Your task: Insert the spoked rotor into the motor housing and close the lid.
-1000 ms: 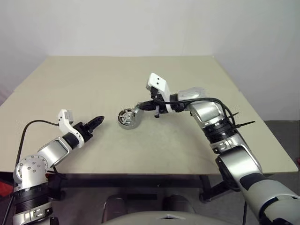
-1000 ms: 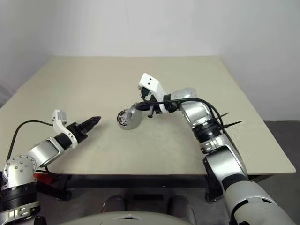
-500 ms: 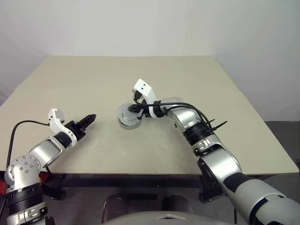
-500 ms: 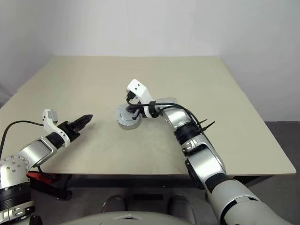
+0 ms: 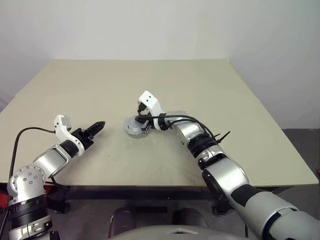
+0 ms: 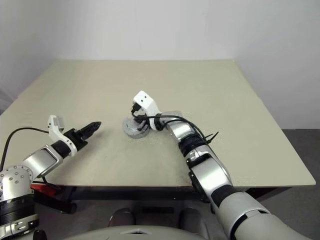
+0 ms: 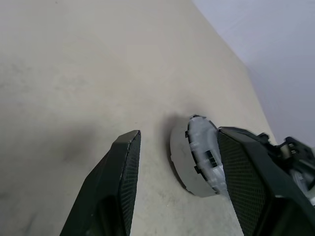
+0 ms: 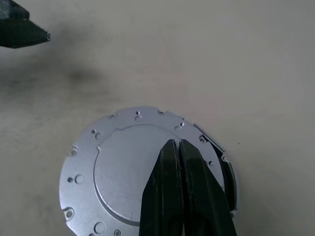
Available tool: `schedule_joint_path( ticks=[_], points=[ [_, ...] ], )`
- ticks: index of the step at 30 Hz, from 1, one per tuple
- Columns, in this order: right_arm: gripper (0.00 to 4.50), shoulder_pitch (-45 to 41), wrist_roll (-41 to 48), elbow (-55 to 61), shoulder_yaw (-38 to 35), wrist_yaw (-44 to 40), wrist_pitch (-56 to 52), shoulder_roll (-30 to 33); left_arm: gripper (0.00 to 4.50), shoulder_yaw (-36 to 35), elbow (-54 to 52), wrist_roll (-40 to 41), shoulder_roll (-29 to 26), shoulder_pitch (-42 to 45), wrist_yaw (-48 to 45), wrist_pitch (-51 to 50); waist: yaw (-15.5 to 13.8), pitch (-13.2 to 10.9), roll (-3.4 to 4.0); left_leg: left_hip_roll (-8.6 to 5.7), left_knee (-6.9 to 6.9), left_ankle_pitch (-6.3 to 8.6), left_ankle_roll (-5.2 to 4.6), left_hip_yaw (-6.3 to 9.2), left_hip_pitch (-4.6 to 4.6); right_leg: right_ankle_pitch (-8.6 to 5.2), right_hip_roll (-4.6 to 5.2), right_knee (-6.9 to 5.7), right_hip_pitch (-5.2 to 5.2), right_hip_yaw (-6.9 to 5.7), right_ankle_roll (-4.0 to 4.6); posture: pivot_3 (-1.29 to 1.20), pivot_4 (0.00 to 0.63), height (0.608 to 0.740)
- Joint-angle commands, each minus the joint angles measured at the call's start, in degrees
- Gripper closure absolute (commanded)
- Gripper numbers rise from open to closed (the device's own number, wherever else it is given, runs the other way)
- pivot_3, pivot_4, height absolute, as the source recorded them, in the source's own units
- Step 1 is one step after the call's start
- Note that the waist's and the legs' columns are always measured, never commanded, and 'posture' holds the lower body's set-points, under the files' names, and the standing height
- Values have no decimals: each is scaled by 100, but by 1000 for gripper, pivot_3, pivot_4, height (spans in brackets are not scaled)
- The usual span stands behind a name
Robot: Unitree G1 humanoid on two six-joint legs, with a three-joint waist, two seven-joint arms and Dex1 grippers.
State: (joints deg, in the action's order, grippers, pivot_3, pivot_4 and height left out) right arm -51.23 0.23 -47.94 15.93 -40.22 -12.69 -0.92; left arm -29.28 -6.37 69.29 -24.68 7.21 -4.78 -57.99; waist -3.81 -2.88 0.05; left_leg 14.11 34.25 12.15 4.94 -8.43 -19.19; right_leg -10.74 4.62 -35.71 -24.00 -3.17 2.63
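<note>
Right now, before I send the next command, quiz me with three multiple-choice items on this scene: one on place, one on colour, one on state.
1. The lid lies:
A. mid-table
B. at the far edge
C. in the left gripper

2. The lid's top face is:
A. copper
B. silver-grey
C. black

3. The right gripper is:
A. wide open
B. shut, tips over the lid
C. shut on a cable

Answers:
1. A: head views show it mid-table, apart from the left gripper.
2. B: the right wrist view shows bare metal.
3. B: its fingers meet above the disc.
</note>
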Motion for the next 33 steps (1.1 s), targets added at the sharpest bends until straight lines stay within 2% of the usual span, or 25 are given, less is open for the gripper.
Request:
schedule_joint_path(
  ticks=[1,12,17,20,24,28,33],
  points=[
    [4445,129,-93,16,14,31,47,-74,1907,-10,-188,94,-28,127,-43,54,3,0,-1,0,-1,-1,1,0,1,0,-1,0,0,0,0,0,0,740],
    [4445,110,136,15,-412,89,756,-110,1907,112,-154,25,34,200,-55,64,1,0,1,0,-3,-3,4,0,5,-9,-1,0,2,2,-15,0,0,740],
    [4445,163,503,552,-631,-528,955,-57,1907,190,-131,9,27,235,-82,54,4,-2,1,0,-6,-2,4,0,2,1,-2,2,-9,1,1,0,0,740],
    [4445,347,477,879,-506,-784,1132,-13,1907,242,-93,-12,5,286,-96,36,1,-1,0,1,-8,-2,3,0,0,1,-3,6,-9,1,1,0,0,740],
    [3536,626,437,1243,-308,-1120,1207,23,1907,273,-43,-45,-38,354,-123,4,-2,-1,0,0,-9,-2,3,0,-2,1,-3,6,-8,1,1,0,0,740],
    [2137,843,285,1331,-67,-1330,1325,122,1907,266,-5,-66,-86,398,-155,-30,-6,-2,0,0,-8,-2,3,0,-2,0,-3,5,-8,1,0,0,0,740],
    [495,795,100,1031,-18,-1136,1618,137,1907,254,-31,-61,-101,390,-155,-68,-3,-2,0,1,-8,-2,4,0,-2,-5,-3,5,-7,1,-8,0,0,740]
  ],
)
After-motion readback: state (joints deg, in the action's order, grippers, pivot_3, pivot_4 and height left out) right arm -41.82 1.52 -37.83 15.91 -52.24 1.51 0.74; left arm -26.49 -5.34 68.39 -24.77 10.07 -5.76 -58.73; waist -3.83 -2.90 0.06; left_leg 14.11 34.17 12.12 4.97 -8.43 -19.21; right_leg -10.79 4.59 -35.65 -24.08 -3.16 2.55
